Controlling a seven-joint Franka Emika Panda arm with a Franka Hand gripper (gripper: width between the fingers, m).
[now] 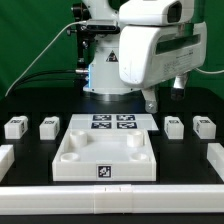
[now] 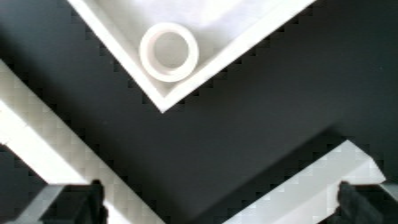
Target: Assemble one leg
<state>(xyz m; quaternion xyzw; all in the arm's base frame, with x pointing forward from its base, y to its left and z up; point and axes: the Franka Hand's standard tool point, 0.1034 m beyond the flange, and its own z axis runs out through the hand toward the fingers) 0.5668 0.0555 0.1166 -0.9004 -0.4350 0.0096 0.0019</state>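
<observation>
Four legs stand on the black table in the exterior view: two at its left [image 1: 15, 127] [image 1: 48, 126] and two at its right [image 1: 174, 126] [image 1: 204, 127], each a small white block with a tag. My gripper [image 1: 150, 100] hangs above the table in front of the right pair and touches nothing. In the wrist view the gripper [image 2: 210, 207] is open and empty, with dark fingers [image 2: 63, 205] wide apart. No leg shows in the wrist view. It shows a corner of the large white square piece [image 2: 134, 25] with one round recess [image 2: 169, 50].
The large white square piece [image 1: 105, 165] lies at the front middle, with the marker board [image 1: 112, 123] just behind it. White rails line the table's left [image 1: 5, 157], right [image 1: 216, 157] and front [image 1: 112, 196]. White strips [image 2: 306, 185] cross the wrist view near the fingers.
</observation>
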